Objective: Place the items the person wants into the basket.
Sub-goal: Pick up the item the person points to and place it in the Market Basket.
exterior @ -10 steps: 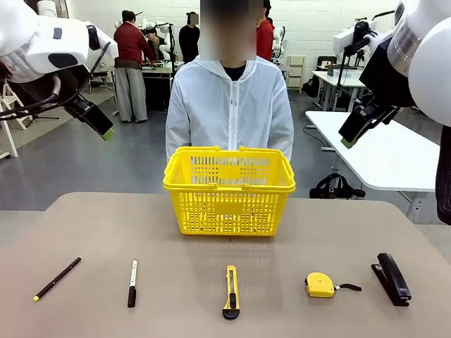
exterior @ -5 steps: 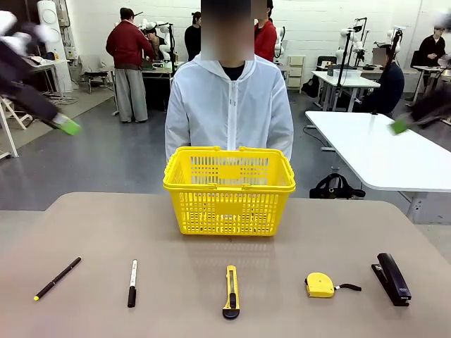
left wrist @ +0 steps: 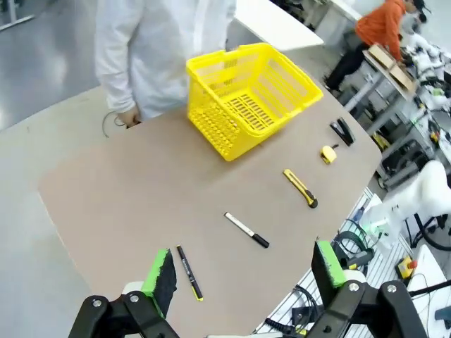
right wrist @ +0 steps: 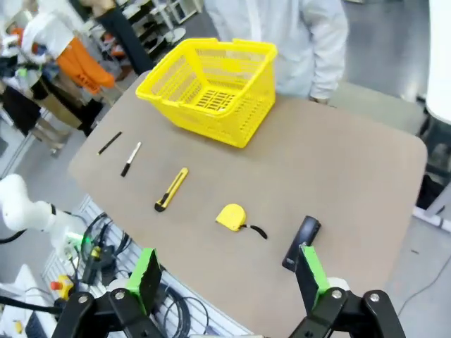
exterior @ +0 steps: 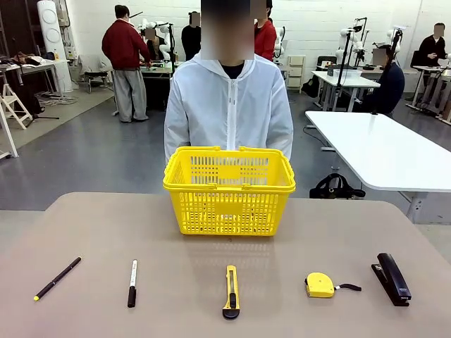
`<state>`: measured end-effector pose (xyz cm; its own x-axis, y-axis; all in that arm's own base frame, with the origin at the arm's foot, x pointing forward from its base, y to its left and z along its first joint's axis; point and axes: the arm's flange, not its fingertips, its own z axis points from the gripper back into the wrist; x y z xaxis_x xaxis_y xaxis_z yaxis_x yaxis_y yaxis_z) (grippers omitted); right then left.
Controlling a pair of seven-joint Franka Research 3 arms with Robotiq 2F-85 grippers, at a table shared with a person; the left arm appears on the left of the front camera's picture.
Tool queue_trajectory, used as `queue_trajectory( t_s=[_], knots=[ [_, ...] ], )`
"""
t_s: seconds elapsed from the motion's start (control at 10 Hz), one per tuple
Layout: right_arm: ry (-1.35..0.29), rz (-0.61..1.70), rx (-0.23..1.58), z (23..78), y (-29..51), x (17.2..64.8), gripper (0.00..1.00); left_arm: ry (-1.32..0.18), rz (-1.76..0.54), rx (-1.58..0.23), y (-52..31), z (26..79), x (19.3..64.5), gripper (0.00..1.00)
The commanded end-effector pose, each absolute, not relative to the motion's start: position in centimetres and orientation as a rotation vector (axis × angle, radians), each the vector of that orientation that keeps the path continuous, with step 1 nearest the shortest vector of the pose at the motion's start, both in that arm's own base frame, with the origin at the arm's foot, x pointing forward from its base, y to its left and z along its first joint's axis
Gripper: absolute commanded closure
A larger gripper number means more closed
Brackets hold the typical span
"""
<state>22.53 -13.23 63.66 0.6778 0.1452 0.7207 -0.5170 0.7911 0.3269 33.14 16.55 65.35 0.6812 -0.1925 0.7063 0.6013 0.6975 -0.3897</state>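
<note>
— Tan table, person behind the yellow basket. Jaws?
— Both sets spread, empty. One pen lies just beside a left gripper finger; tape measure sits ahead of the right gripper, beyond the gap between its fingers.

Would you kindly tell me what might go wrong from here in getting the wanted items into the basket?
1. The slim pen lies flat near the similar marker, so the wrong one might get picked.
2. The tape measure is rounded, with a loose strap trailing toward the stapler; it might slip or snag.
</note>
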Motion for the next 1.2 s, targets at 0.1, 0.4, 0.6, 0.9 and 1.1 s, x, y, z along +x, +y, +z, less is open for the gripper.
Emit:
queue_trajectory(
  t_s=[0.1,0.4,0.6,0.9,1.1],
  knots=[
    [-0.78,0.362,0.562,63.0,-14.0,23.4,0.0,-0.684,-0.448,-0.621,15.4,64.7,33.5,0.0],
    [-0.755,0.349,0.543,63.5,-14.4,22.5,0.0,-0.673,-0.444,-0.631,16.7,65.1,33.2,0.0],
    [-0.755,0.349,0.543,63.5,-14.4,22.5,0.0,-0.673,-0.444,-0.631,16.7,65.1,33.2,0.0],
    [-0.755,0.349,0.543,63.5,-14.4,22.5,0.0,-0.673,-0.444,-0.631,16.7,65.1,33.2,0.0],
    [-0.755,0.349,0.543,63.5,-14.4,22.5,0.0,-0.673,-0.444,-0.631,16.7,65.1,33.2,0.0]
  ],
)
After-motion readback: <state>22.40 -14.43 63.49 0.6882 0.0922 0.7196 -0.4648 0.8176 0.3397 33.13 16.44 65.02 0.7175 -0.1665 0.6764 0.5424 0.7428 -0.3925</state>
